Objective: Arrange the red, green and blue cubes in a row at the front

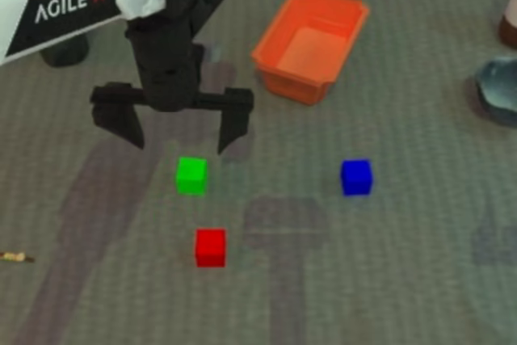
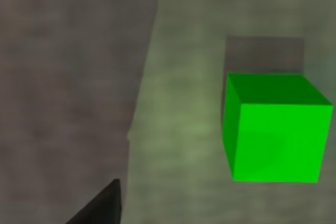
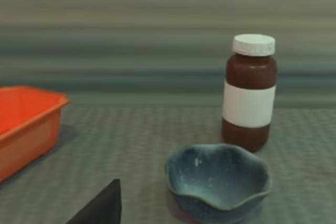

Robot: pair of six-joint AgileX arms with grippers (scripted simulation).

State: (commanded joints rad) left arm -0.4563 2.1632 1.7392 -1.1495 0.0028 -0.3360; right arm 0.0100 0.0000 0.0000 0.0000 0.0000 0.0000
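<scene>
Upper left of the top view, the left hand (image 1: 179, 136) hangs released above the green cube (image 1: 191, 175); descending off-centre, a finger could clip and skid it toward the red cube (image 1: 210, 247).

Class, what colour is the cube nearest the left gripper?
Bright green; the left wrist view shows it best, close up.

The top camera looks down at an angle on the table (image 1: 388, 280); the left wrist camera hangs close over the green cube (image 2: 275, 129), shared with the top view (image 1: 191, 175); the right wrist camera faces level across the table toward the orange tub (image 3: 26, 124), bowl (image 3: 218, 182) and bottle (image 3: 250, 93).
</scene>
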